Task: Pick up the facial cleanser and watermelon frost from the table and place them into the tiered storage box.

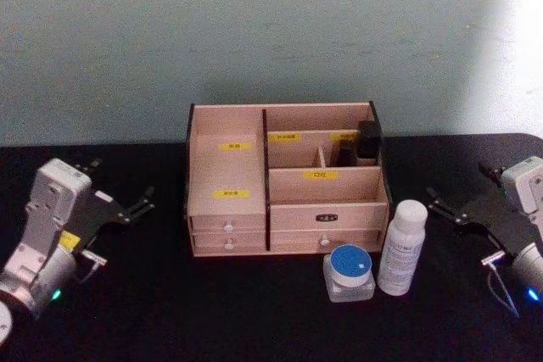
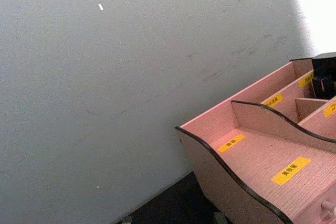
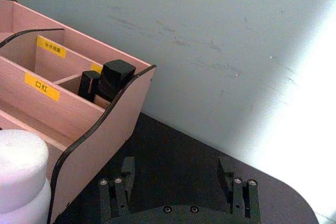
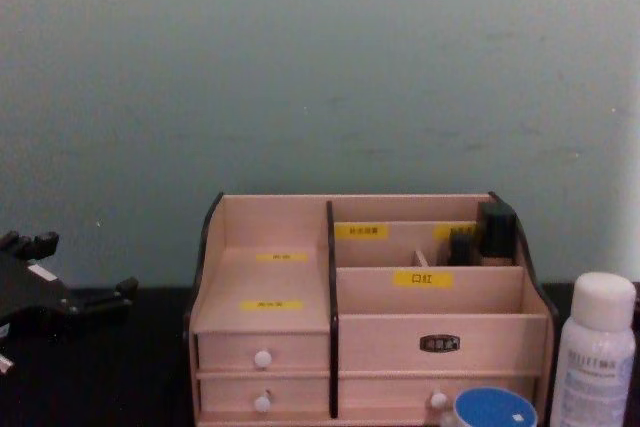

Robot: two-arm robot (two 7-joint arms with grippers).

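The tiered storage box [image 1: 284, 180] stands at the table's middle, light wood with dark side edges, yellow labels and white-knobbed drawers; I also see the box [image 4: 365, 307] from the chest. In front of its right corner stands a white bottle, the facial cleanser [image 1: 400, 247], upright. Just left of it sits a small clear jar with a blue lid, the watermelon frost [image 1: 349, 271]. My left gripper [image 1: 119, 182] hovers open at the far left, well apart from the box. My right gripper [image 1: 458, 184] is open at the far right, a short way right of the bottle. Both hold nothing.
Dark small items [image 1: 366, 140] stand in the box's back right compartment. The table is covered in black cloth [image 1: 170, 311], with free room left and in front of the box. A pale wall [image 1: 271, 31] rises behind.
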